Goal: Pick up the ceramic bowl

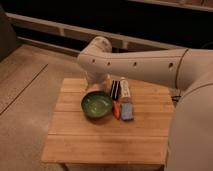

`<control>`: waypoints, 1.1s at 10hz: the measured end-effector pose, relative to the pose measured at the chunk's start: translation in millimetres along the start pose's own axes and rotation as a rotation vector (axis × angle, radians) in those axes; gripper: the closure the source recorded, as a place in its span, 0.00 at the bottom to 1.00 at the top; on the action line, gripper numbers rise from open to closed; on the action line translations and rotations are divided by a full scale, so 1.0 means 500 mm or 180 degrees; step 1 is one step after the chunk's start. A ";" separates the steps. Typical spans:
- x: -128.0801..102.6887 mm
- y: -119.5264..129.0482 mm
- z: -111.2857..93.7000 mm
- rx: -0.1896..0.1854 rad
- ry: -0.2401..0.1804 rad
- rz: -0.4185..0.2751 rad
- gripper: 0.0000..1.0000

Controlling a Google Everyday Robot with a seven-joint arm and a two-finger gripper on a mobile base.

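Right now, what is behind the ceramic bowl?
Directly behind the ceramic bowl, the claw hangs over the far part of the table. The arm covers the tabletop there, so anything lying beneath it cannot be seen.

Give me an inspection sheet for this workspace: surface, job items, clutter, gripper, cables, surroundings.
Surface: wooden plank table, with its things grouped toward the back half.
Job's things: ceramic bowl, green, upright, resting on the table left of the clutter.
Clutter: dark packet and pale bar side by side behind; orange item and blue item right of the bowl.
Grippers: gripper at the end of the white arm, raised, just behind the bowl's back rim.
Cables: a dark cable beyond the table's right edge.
Surroundings: tan floor; dark wall with a pale rail behind.
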 end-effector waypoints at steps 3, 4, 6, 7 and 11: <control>0.084 -0.106 0.078 -0.0028 0.0251 0.0360 0.35; 0.107 -0.128 0.113 -0.0087 0.0336 0.0496 0.35; 0.124 -0.142 0.154 -0.0183 0.0437 0.0601 0.35; 0.130 -0.153 0.188 -0.0252 0.0510 0.0640 0.35; 0.135 -0.127 0.287 -0.0565 0.0764 0.0560 0.35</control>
